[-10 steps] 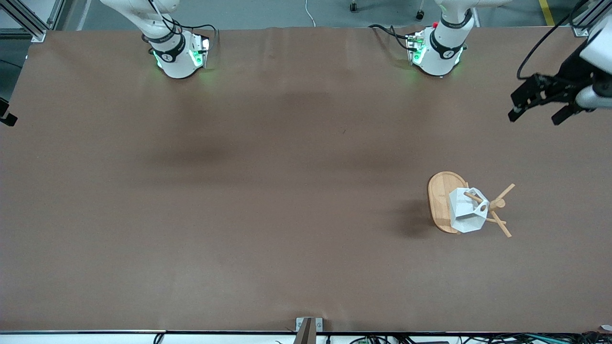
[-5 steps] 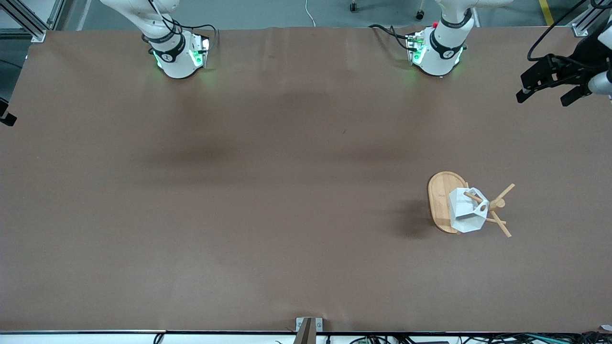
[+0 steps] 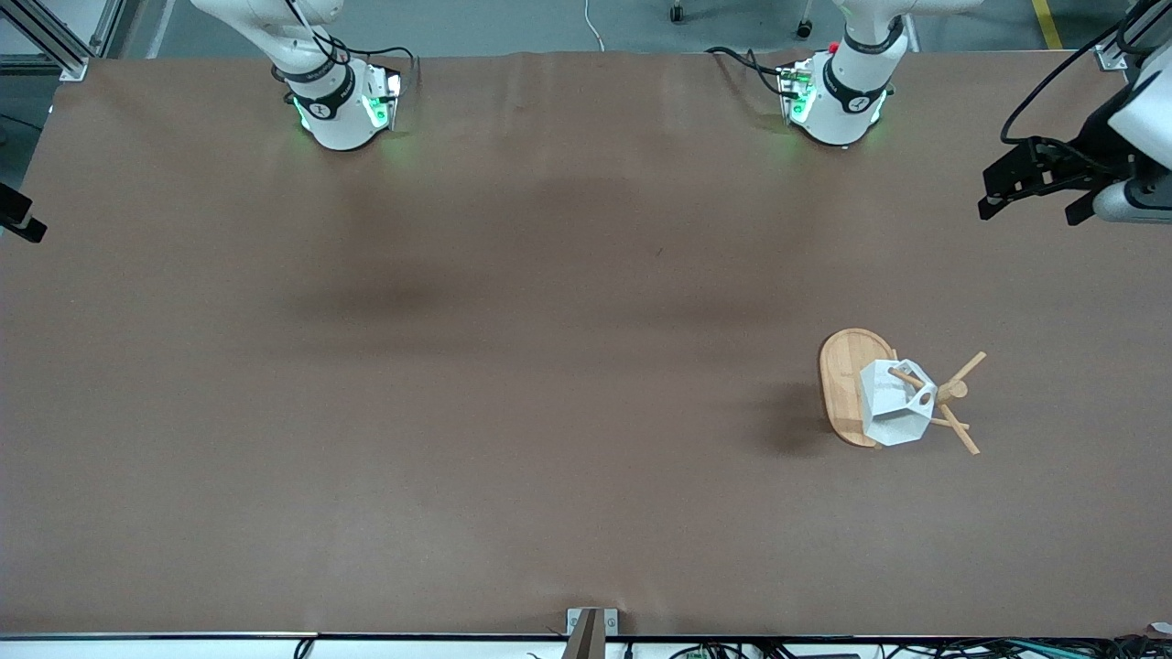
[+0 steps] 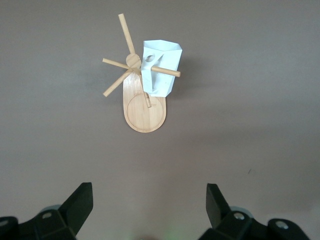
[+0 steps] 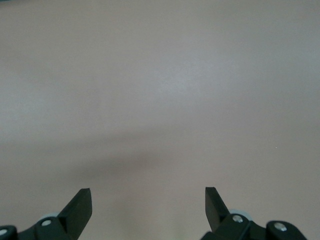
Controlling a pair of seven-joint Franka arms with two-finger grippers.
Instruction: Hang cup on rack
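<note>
One white faceted cup [image 3: 895,414] hung by its handle hole on bamboo rack [image 3: 847,384] peg, left hand [image 3: 1035,190] released over desk [image 3: 458,366] edge, right hand [image 5: 148,206] released over bare desk.

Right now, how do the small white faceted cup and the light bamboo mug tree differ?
The small white faceted cup is white and angular; the light bamboo mug tree is tan, with a round post and thin pegs. The cup hangs off the table, a peg through its handle hole; the rack stands on its oval base. Both are toward the left arm's end, touched by neither gripper.
</note>
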